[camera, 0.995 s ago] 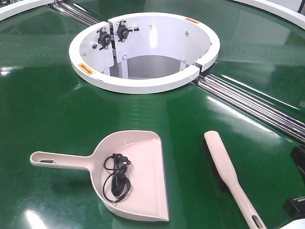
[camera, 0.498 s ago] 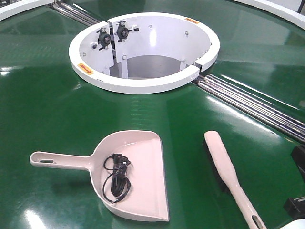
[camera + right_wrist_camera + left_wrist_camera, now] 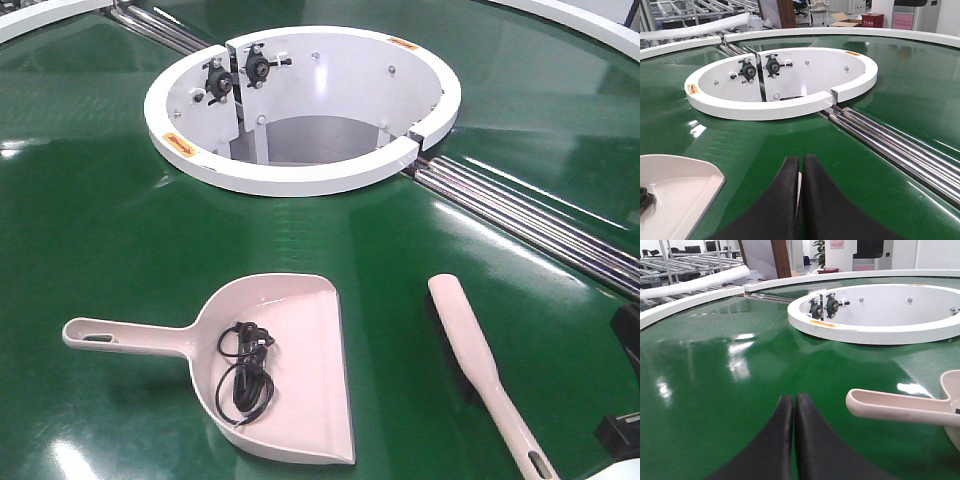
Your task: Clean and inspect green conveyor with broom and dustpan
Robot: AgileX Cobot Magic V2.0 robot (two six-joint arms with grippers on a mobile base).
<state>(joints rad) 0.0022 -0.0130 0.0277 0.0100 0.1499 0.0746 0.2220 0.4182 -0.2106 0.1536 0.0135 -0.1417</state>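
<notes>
Green conveyor (image 3: 100, 250), dustpan (image 3: 290, 370) beside broom (image 3: 470, 350), both claws (image 3: 793, 405) (image 3: 800, 167) pressed together, holding nothing.

The front-facing view looks down from high at the near edge across the green conveyor (image 3: 110, 230), with the white ring hub (image 3: 300, 175) far. The left wrist view sits low over the belt at near left, facing far past the left gripper (image 3: 794, 405). The right wrist view sits low at near right, behind the right gripper (image 3: 800, 167). All three share the hub; each also catches the dustpan (image 3: 290, 370).
</notes>
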